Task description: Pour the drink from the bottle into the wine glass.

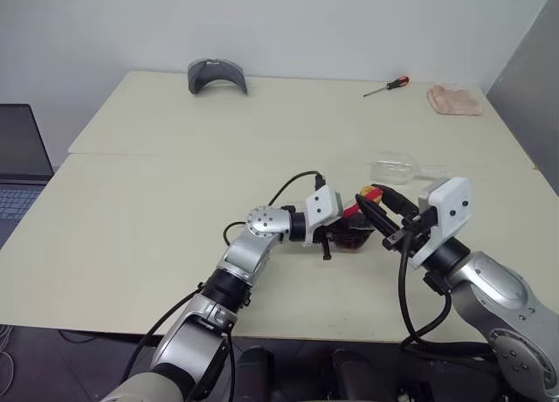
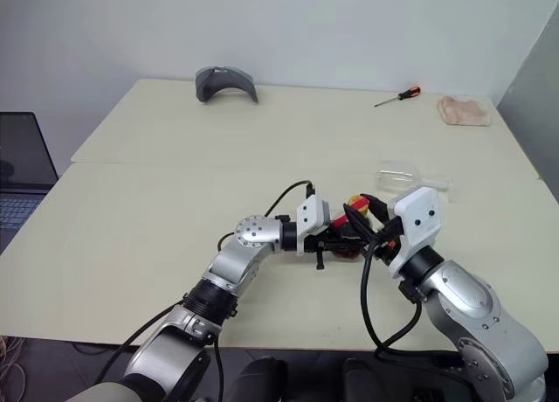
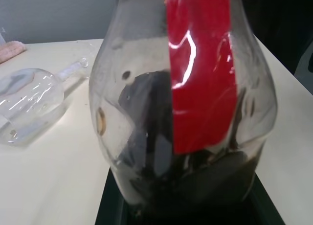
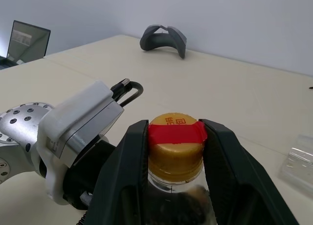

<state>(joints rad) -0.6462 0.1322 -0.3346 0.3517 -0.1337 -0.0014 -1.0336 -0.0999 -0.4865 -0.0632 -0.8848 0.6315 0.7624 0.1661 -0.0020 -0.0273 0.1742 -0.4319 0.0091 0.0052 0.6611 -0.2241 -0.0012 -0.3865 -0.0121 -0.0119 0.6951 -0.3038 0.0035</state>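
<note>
Right wrist view showed the right claw (image 4: 176,137) clamped on the bottle (image 1: 354,232)'s cap, left claw (image 1: 336,236) gripping its body, wine glass (image 1: 395,168) toppled at three o'clock.

Two head views over the table (image 1: 131,245); both wrist views tight on the bottle (image 4: 176,146).

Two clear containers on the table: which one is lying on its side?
The wine glass, lying on the table beyond the grippers with its stem pointing right. The bottle stands upright, capped, with the drink low in its body.
</note>
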